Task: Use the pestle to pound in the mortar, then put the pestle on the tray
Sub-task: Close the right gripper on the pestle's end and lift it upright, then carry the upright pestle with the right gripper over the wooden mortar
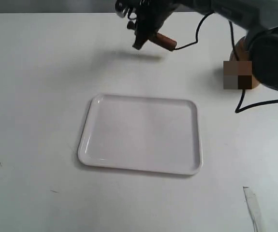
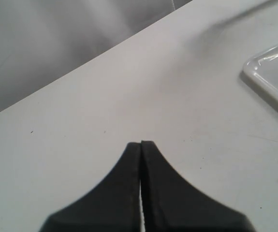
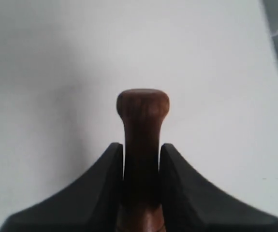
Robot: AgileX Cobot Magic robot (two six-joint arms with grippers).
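Right pincer (image 3: 142,147), aloft beyond the tray (image 1: 139,130), pinches the pestle (image 3: 142,104) seemingly near level; left pincer (image 2: 141,143) pressed together.

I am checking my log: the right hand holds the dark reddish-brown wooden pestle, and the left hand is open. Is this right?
Not quite. The left hand is shut: the left wrist view shows its two black fingers pressed together. The right hand does hold the dark reddish-brown wooden pestle.

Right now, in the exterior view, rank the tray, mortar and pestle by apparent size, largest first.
1. tray, far the largest.
2. mortar, probably; the right arm hides most of it, so this is unsure.
3. pestle, its handle hidden in the right claw.
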